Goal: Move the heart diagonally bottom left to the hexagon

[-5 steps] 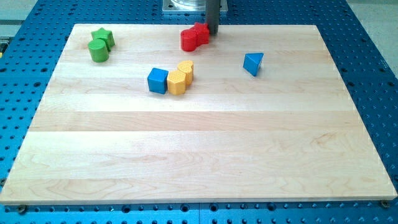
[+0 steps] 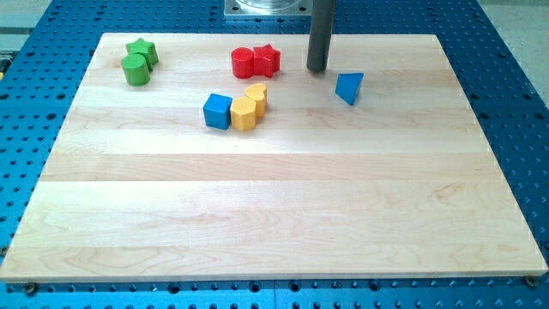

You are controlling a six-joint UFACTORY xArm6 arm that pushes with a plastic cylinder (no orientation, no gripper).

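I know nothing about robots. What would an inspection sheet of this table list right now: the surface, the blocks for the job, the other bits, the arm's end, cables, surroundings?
Surface: pale wooden board, flat, lower half bare.
Job's things: yellow heart touching the yellow hexagon at its bottom left; blue cube against the hexagon's left side.
Clutter: red cylinder and red star touching, near the view's top; green star and green cylinder touching at top left; blue triangle alone at right.
End effector: my tip stands between the red star and the blue triangle, touching neither.
Cables: nothing seen.
Surroundings: blue perforated table around the board; grey metal base at top.
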